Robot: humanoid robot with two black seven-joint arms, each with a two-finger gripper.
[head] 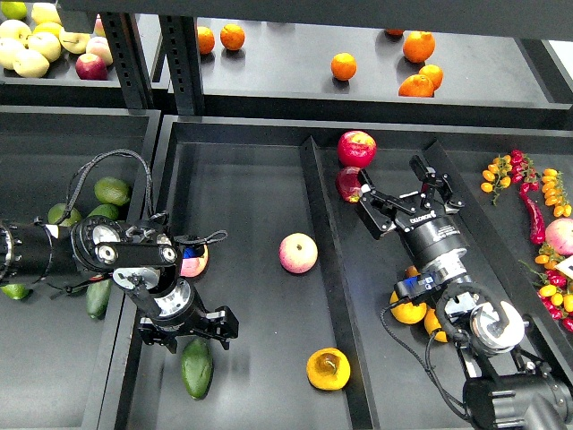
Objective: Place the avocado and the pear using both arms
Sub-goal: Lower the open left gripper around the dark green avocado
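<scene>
**Avocado and pear low in the middle bin**

Where the left gripper (183,336) hangs, the avocado (197,367), dark green, glossy and elongated, is seen lying just below it on the matte black tray floor (242,224). Those dark fingers are parted wide, and nothing is seen held. The pear (328,368), plump and yellow-orange with a brown pitted spot, is found to the right of that gripper. A smooth pink-yellow apple (298,253) sits farther up. The right gripper (394,193) is spread wide and empty, just beside a dark red apple (349,184).
</scene>
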